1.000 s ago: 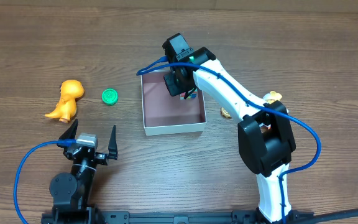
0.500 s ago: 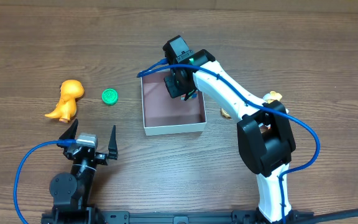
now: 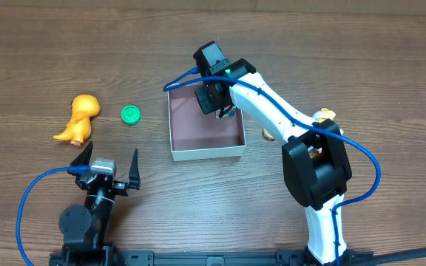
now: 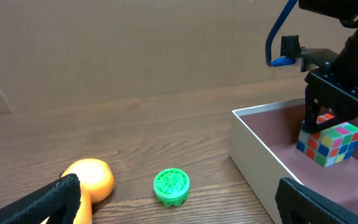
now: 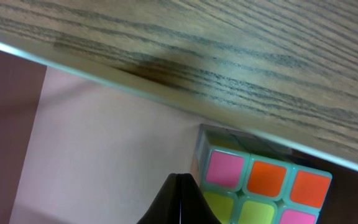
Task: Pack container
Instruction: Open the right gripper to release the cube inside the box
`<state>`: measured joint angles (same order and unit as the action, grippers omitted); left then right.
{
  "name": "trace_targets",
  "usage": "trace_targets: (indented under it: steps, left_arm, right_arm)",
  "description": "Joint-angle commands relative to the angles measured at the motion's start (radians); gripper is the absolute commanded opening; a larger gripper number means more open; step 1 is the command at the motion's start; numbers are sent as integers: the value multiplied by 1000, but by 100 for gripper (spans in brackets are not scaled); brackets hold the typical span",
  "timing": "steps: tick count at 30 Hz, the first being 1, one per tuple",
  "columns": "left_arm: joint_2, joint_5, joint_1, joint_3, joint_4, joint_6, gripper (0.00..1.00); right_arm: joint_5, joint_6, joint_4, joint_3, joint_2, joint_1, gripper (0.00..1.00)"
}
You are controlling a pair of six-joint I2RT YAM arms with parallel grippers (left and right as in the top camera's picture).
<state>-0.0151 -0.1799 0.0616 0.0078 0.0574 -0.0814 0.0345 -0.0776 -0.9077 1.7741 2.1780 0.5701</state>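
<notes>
A brown wood-grain table (image 3: pixel 361 44) fills the overhead view, with a plain brown board behind it in the left wrist view. The container (image 3: pixel 206 152), a shallow white-walled box with a pink-brown floor, sits near the middle of the table. A colour-tiled puzzle cube (image 4: pixel 331 143) rests inside it, slightly tilted, in the far right corner. The right gripper (image 4: pixel 324 121) hangs directly over the cube with its fingertips down at the cube's top. It is shut and is not grasping the cube.

The left gripper (image 3: pixel 112 149) is parked at the near left, fingers spread wide and empty.

One item looks packed, or nearly so. Outside the box, to its left, lie an orange dinosaur toy (image 3: pixel 80 118) and a green ribbed disc (image 3: pixel 130 114). A small tan object (image 3: pixel 325 114) shows to the right, mostly hidden by the right arm. These probably remain to be packed, so the task seems at an early stage.
</notes>
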Motion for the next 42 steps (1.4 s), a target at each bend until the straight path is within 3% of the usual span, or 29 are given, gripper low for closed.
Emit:
trace_targets:
  steps: [1, 42]
  left_arm:
    - [10, 3, 8, -3, -1, -9, 100]
    - [10, 3, 8, -3, -1, -9, 100]
  right_arm:
    - [41, -8, 10, -5, -8, 3, 4]
    - [80, -18, -13, -5, -8, 4, 4]
